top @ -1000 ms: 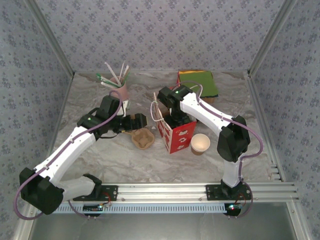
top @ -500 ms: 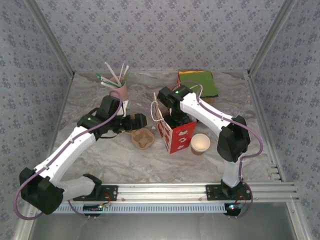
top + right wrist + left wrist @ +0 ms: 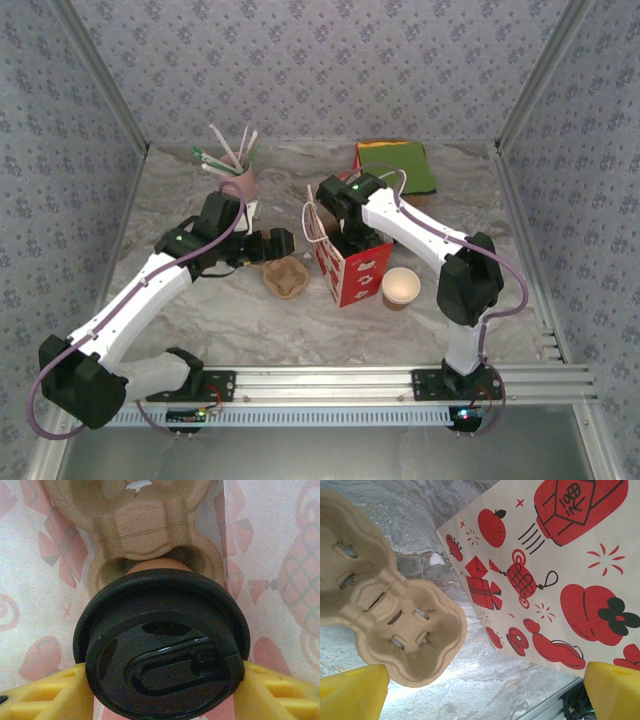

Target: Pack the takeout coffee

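**Status.** R gripper [image 3: 162, 692] was closed on the takeout coffee [image 3: 162, 640], pads flanking the black lid. Cup sat inside the paper bag [image 3: 352, 270], base at a pocket of the carrier [image 3: 145, 525] lying in the bag. L gripper [image 3: 482, 692] hung wide open, holding nothing, beside a second carrier [image 3: 395, 615] on the table [image 3: 250, 320].

**Risks (est.).**
- Base off-centre vs. pocket: cup could tilt or spill on release.
- Squeeze near lid: lid could pop.
- Fingers snagging bag wall on exit: bag could tip.

**Clearance.** Bag walls were close on both sides, so free room was upward only. Lidless cup [image 3: 400, 287] stood near the bag's R side.
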You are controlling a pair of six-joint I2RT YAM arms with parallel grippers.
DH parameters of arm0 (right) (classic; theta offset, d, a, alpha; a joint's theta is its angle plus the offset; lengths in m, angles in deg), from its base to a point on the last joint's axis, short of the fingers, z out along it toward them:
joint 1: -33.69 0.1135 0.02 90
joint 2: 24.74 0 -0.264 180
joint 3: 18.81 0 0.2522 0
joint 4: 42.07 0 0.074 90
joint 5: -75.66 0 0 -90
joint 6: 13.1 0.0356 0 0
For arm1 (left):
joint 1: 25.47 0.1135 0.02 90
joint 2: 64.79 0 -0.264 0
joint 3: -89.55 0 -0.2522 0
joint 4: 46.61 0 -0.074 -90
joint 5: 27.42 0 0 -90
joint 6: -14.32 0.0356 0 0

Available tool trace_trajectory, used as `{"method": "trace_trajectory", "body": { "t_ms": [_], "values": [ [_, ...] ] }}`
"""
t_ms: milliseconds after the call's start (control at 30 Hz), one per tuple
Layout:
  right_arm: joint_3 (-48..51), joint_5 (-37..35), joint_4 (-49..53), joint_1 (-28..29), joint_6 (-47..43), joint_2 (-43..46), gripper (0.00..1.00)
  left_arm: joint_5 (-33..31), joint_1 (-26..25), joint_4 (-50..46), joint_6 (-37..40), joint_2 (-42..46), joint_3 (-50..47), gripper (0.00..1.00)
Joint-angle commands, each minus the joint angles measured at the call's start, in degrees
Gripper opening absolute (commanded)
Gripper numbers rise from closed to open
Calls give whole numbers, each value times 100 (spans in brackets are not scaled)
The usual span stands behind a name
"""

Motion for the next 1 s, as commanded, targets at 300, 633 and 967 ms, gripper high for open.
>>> {"method": "trace_trajectory", "body": {
  "t_ms": [300, 633, 967],
  "values": [
    [475, -96, -284, -19, -23, -86, 64, -146, -33, -212, -3, 167, 230, 100],
    [431, -62, -234, -42, -49, -115, 64, -173, -29, -216, 8, 203, 198, 100],
    [446, -65, -217, -42, -55, -121, 64, -267, -34, -218, 85, 234, 274, 100]
  ]
}}
